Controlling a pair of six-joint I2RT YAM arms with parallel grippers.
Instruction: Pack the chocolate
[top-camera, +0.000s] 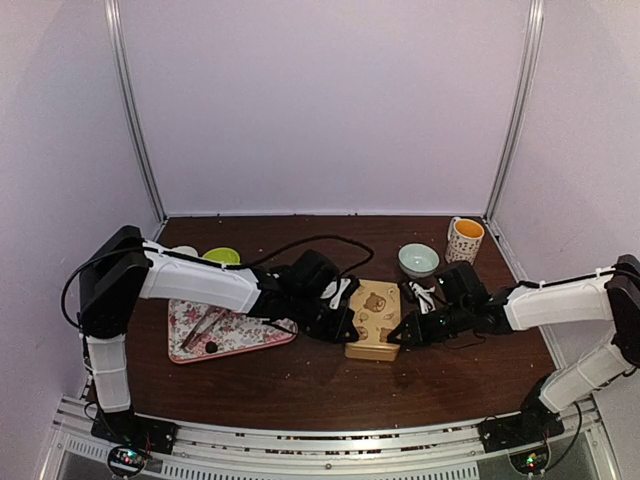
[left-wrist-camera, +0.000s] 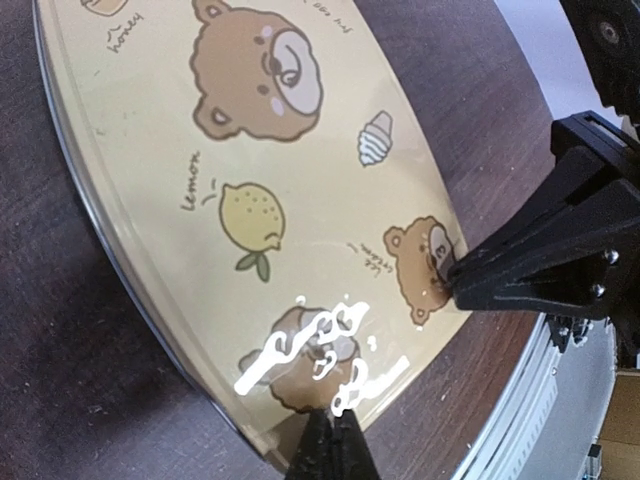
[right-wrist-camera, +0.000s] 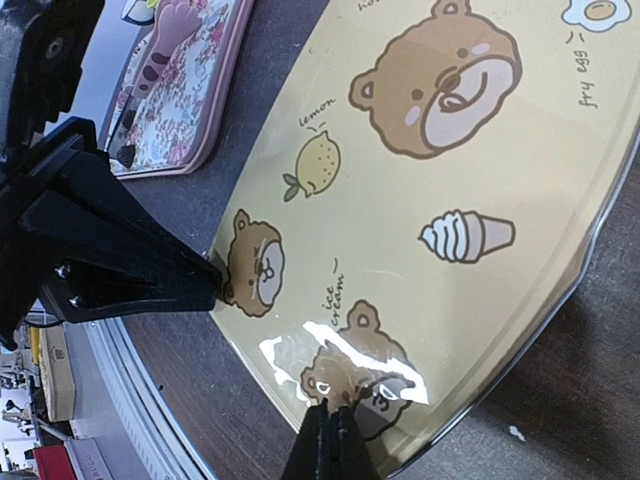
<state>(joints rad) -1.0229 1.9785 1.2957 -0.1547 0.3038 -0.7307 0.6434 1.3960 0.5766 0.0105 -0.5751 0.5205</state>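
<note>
Two pincers, both pinched shut and holding nothing, rest their tips on the bear-printed lid (top-camera: 376, 312) of a yellow box (top-camera: 372, 351) mid-table (top-camera: 300, 385). The left pincer (top-camera: 343, 325) is at the lid's 8 o'clock and the right pincer (top-camera: 399, 339) at 4 o'clock. One dark chocolate lump (top-camera: 211, 347) lies on the floral tray (top-camera: 250, 338), 9 o'clock from the box. The step appears to be pressing the lid shut. The next move calls for lifting both tips straight up without shifting the lid.
</note>
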